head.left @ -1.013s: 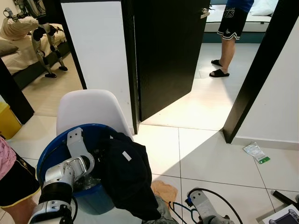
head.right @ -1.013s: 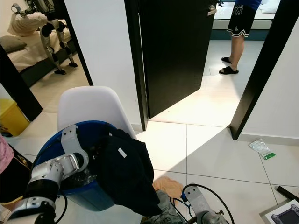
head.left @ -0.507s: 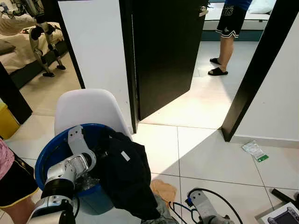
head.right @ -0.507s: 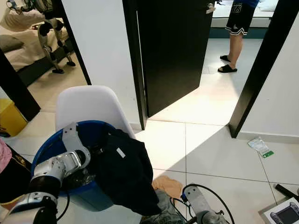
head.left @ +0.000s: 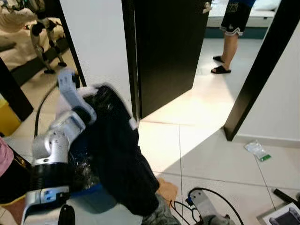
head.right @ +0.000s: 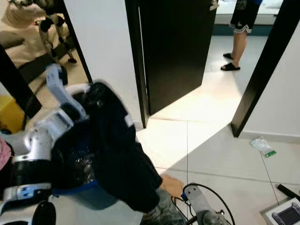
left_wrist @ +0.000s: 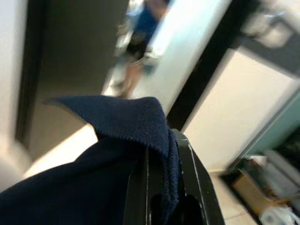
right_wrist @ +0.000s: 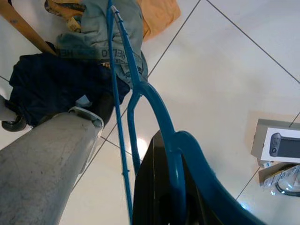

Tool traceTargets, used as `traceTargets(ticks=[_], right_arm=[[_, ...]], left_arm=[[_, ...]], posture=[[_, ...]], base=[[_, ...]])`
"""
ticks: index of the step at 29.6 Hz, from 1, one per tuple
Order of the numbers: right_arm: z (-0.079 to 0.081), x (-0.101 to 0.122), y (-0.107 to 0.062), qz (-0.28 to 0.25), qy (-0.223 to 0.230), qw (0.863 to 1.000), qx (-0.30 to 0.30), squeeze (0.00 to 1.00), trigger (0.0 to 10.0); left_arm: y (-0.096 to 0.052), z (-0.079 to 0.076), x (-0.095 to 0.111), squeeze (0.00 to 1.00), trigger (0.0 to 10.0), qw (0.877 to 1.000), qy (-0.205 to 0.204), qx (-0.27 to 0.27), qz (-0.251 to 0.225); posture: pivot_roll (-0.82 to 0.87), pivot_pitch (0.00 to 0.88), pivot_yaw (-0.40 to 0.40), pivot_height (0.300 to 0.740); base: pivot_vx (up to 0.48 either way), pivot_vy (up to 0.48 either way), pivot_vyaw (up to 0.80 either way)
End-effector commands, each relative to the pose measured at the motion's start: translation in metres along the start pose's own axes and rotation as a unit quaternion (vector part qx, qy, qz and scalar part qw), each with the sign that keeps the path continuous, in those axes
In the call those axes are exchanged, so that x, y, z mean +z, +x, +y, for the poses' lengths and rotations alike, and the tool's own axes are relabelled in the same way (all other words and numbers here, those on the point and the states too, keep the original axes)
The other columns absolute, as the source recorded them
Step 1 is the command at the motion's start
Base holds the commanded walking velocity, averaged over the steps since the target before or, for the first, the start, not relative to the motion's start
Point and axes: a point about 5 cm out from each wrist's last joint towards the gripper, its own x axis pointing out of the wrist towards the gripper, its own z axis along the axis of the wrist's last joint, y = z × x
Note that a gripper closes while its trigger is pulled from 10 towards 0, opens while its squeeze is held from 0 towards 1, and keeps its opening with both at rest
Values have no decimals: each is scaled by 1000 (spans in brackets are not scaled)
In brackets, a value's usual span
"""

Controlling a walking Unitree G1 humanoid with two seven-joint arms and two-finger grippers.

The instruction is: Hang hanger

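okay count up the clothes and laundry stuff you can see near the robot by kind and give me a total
Dark navy garment, held up by the left gripper: 1
Blue hanger, in the right gripper: 1
Blue basket: 1
Clothes on the floor: 2
Total: 5

The hanger [right_wrist: 164, 136] is bright blue; the garment [head.left: 119, 154] looks dark navy — near black in the blurred head views — over a blue basket [head.right: 91, 194]. Door [head.left: 164, 51] black, floor tiles [head.left: 220, 159] white.
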Motion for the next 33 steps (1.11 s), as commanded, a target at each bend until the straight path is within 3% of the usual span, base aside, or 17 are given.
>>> traceTargets(ticks=[1,3,5,6,8,9,10,13,15,17,20,33], right_arm=[[2,1,0,-1,0,1000,1,0,10000],[2,3,1,-2,0,1000,0,0,10000],[2,3,1,-3,1,1000,0,0,10000],[2,4,1,-3,1,1000,-1,0,10000],[2,4,1,-4,1,1000,-1,0,10000],[2,5,1,-4,1,1000,-1,0,10000],[3,5,1,-5,1,1000,-1,0,10000],[3,5,1,-5,1,1000,-1,0,10000],[3,6,1,-6,1,1000,-3,0,10000],[3,6,1,-6,1,1000,-3,0,10000],[2,6,1,-7,8,1000,-22,0,10000],[0,4,1,-3,5,1000,-31,0,10000]], left_arm=[[-1,-18,19,0,0,998,23,-61,-21],[-4,-38,39,0,0,990,52,-120,-46],[-7,-50,49,0,0,985,65,-146,-61],[-7,-54,54,0,4667,983,67,-155,-69],[-7,-58,57,0,4667,982,68,-159,-74],[-8,-63,60,0,7686,979,72,-172,-79],[-8,-69,59,0,10000,976,88,-183,-77],[-9,-73,58,0,10000,974,98,-189,-72],[-10,-81,47,0,10000,972,115,-202,-43],[-10,-81,47,0,10000,972,115,-202,-43],[-10,-93,32,0,10000,970,103,-219,-12],[-5,-97,15,0,10000,975,85,-206,8]], posture=[[-12,4,36,740],[-4,0,37,740],[-4,0,37,740],[3,0,37,740],[3,0,37,740],[6,0,36,740],[5,0,37,740],[5,0,37,740],[7,0,39,740],[7,0,39,740],[3,0,44,740],[4,0,44,740]], base=[[0,0,0],[0,0,0],[0,0,0],[0,0,0],[0,0,0],[0,0,0],[0,0,0],[-223,0,0],[-351,0,0],[-315,0,0],[-345,0,0],[-350,0,0]])
